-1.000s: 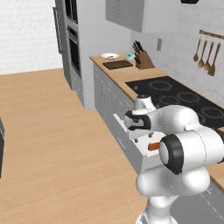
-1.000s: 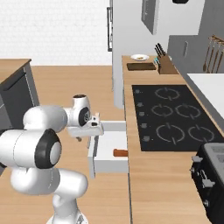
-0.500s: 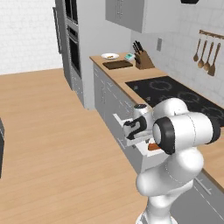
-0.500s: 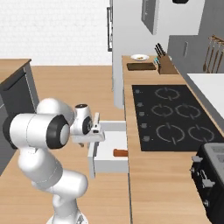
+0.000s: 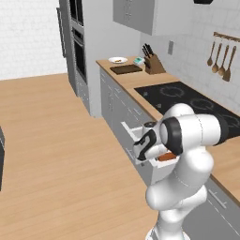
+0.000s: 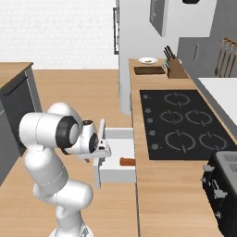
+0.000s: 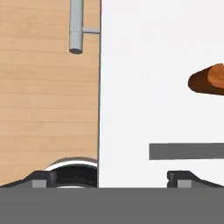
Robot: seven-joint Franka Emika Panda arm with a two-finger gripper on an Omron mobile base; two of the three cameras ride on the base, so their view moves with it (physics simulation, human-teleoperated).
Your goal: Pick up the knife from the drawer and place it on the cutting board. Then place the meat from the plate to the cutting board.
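Observation:
The drawer (image 6: 115,152) is pulled out below the counter, white inside, and its bar handle (image 7: 76,26) shows in the hand view. The knife (image 6: 127,162) lies in it near the counter side; its orange-brown handle (image 7: 209,81) is at the right of the hand view, also seen as the knife (image 5: 165,157). My gripper (image 7: 113,179) is open over the drawer's front panel, one fingertip over the floor and one over the drawer, well clear of the knife. The cutting board (image 5: 125,69) and the plate (image 5: 117,60) sit far off at the counter's end. The meat is too small to make out.
A knife block (image 5: 152,63) stands beside the board. The black cooktop (image 6: 183,125) lies between the drawer and the board. A dark toaster (image 6: 224,185) sits on the near counter. Wooden floor (image 5: 56,140) lies open to the left.
The hand has come down and toward the drawer's front end, and the arm's elbow has swung round. The jaws stay open and the knife has not moved.

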